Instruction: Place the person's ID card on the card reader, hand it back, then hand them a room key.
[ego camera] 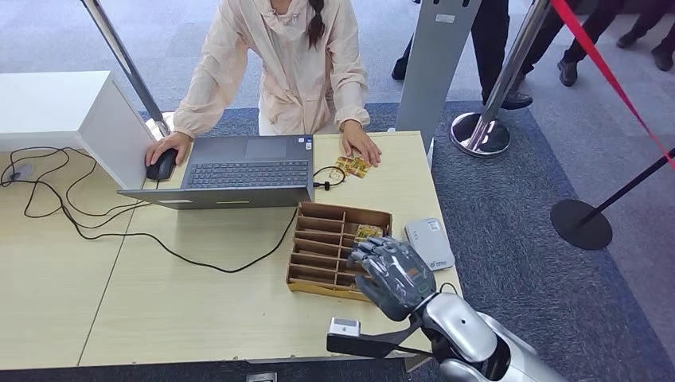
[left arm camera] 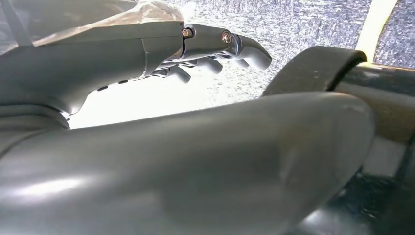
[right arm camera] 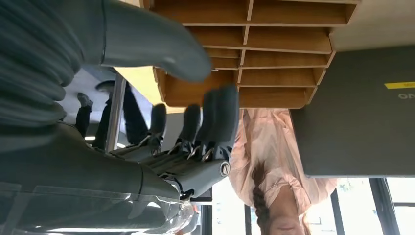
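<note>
My right hand (ego camera: 392, 274) hovers over the right end of a wooden slotted box (ego camera: 318, 239), fingers spread and nothing in them. The right wrist view has that hand (right arm camera: 186, 122) with thumb and fingers apart just off the box (right arm camera: 274, 54). A gold card (ego camera: 368, 231) lies in a slot beside the hand. The grey-white card reader (ego camera: 430, 243) sits right of the box. More gold cards (ego camera: 353, 165) lie on the table by the person's hand (ego camera: 360, 145). In its own wrist view my left hand (left arm camera: 195, 49) has its fingers extended and holds nothing.
An open laptop (ego camera: 239, 171) stands behind the box, and the person's other hand rests on a mouse (ego camera: 163, 165). Black cables (ego camera: 95, 223) trail across the left table. A white cabinet (ego camera: 56, 107) stands far left. Stanchion bases (ego camera: 477, 131) and a red belt are on the right.
</note>
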You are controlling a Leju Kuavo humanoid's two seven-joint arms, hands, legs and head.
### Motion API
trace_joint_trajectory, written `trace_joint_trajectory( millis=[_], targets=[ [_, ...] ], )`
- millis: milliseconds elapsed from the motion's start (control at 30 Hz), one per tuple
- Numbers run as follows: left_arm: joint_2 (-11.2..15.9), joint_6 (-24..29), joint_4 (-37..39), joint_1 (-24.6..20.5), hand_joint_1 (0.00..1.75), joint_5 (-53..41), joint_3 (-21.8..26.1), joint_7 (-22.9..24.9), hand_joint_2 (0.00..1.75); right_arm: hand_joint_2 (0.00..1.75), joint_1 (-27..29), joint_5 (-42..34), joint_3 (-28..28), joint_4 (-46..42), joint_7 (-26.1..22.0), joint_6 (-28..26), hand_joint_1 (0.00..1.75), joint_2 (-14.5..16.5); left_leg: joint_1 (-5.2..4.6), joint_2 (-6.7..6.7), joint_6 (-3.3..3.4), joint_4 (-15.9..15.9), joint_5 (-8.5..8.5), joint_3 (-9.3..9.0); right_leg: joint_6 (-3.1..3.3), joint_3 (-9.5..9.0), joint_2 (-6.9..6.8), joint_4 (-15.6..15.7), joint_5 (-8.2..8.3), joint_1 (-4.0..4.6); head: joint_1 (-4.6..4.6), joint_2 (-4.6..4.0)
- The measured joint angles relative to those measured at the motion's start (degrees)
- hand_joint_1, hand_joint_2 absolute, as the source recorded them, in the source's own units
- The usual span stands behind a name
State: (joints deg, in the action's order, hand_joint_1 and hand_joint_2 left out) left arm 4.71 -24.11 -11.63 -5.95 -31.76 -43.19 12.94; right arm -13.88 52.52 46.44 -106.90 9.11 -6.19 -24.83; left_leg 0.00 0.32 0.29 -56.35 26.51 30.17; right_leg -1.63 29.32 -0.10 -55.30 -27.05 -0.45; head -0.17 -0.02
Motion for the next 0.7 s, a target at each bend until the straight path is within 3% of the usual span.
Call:
trace_joint_trajectory(
  millis=[200,433,700],
  targets=[
    [0.5,0.0,0.0,0.0,0.0,0.0,0.0,0.0,0.0,1.75,0.2,-0.7,0.9,0.0,0.0,-0.9,0.84,-0.3,0.0,0.0,0.0,0.0,0.0,-0.01,0.0,0.0,0.0,0.0,0.0,0.0,-0.01,0.0],
    [0.7,0.0,0.0,0.0,0.0,0.0,0.0,0.7,0.0,1.75,1.0,-1.1,2.2,0.1,-0.2,-2.2,0.63,-0.2,0.0,0.0,0.0,0.0,0.0,-0.01,0.0,0.0,0.0,0.0,0.0,0.0,-0.01,-0.01],
    [0.7,0.0,0.0,0.0,0.0,0.0,0.0,1.2,0.0,1.75,1.8,-1.4,4.0,1.5,-0.5,-4.1,0.61,0.7,0.0,0.0,0.0,0.0,0.0,0.0,0.0,0.01,0.0,0.0,0.0,0.0,-0.01,-0.01]
  ],
)
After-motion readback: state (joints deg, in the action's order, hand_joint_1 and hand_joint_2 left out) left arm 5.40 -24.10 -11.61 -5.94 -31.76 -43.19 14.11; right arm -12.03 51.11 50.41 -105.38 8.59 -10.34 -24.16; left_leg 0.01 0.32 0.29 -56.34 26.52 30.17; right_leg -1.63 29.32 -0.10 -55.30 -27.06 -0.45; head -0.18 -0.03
